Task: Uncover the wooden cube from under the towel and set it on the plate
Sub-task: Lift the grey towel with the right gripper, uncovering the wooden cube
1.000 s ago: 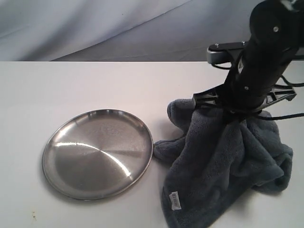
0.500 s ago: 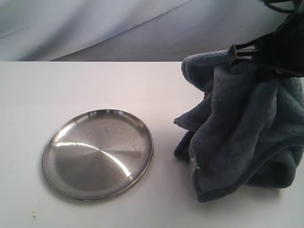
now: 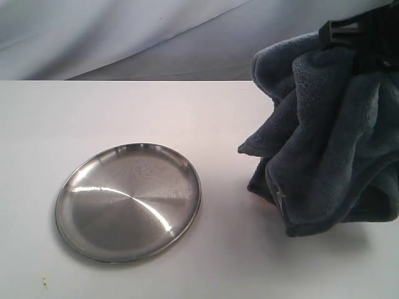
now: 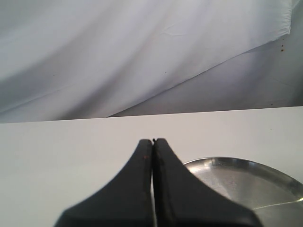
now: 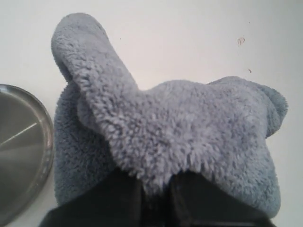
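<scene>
The slate-grey fleece towel [image 3: 330,143] hangs bunched at the right of the table, pinched at its top by my right gripper [image 3: 356,38], which is shut on it. In the right wrist view the towel [image 5: 180,127] bulges out from between the black fingers [image 5: 120,198] of the gripper [image 5: 156,187]. The shiny steel plate [image 3: 128,200] lies bare at the left centre and shows in both wrist views [image 5: 19,146] [image 4: 246,179]. My left gripper [image 4: 153,141] is shut on nothing, above the table beside the plate. The wooden cube is hidden from view.
The white table [image 3: 124,112] ends at a back edge with a draped pale backdrop [image 3: 124,37] behind it. The towel's lower folds hang just above the table surface at the right.
The right gripper has risen and moved right, pulling the towel up off the table into a hanging bundle. The plate has not moved.
</scene>
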Controlling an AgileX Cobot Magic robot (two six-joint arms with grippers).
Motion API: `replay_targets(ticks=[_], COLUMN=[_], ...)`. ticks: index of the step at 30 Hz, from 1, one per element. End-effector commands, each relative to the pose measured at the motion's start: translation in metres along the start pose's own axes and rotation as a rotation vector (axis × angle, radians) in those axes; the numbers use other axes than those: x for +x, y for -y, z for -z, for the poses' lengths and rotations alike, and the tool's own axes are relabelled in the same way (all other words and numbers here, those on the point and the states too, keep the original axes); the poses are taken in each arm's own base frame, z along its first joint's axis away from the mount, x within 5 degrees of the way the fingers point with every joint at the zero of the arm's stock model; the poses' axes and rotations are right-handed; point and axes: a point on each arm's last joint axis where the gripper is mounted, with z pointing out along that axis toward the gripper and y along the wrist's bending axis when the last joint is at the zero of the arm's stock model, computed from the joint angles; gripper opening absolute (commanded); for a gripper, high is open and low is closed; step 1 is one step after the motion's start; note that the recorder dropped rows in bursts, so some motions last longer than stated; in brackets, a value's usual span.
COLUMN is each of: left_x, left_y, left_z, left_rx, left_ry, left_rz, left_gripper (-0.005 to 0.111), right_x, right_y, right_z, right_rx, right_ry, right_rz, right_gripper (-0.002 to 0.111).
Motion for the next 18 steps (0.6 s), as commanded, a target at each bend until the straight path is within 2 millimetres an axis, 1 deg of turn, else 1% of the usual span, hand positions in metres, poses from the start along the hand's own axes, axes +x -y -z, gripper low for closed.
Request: replay_targets(ticks=[1, 6, 9, 11, 13, 18], left_x=[0.001, 0.001, 0.001, 0.001, 0.001, 0.001], left_y=[0.0, 0.0, 0.0, 0.0, 0.0, 0.0], left_z=[0.0, 0.0, 0.0, 0.0, 0.0, 0.0], left_rx=[0.005, 0.005, 0.005, 0.005, 0.005, 0.005], left_ry=[0.003, 0.003, 0.003, 0.003, 0.003, 0.003], left_rz=[0.004, 0.004, 0.004, 0.004, 0.004, 0.004], left_gripper=[0.0, 0.0, 0.0, 0.0, 0.0, 0.0], right_x=[-0.023, -0.044, -0.052, -0.056, -0.06, -0.071], right_y=[-0.003, -0.004, -0.007, -0.009, -0.012, -0.025], right_z=[0.023, 0.05, 0.053, 0.05, 0.043, 0.018], right_rx=[-0.053, -0.095, -0.105, -0.107, -0.109, -0.141], right_ry=[0.136, 0.248, 0.272, 0.271, 0.272, 0.306], right_rz=[-0.019, -0.046, -0.051, -0.051, -0.047, -0.029], right_gripper=[0.0, 0.0, 0.0, 0.0, 0.0, 0.0])
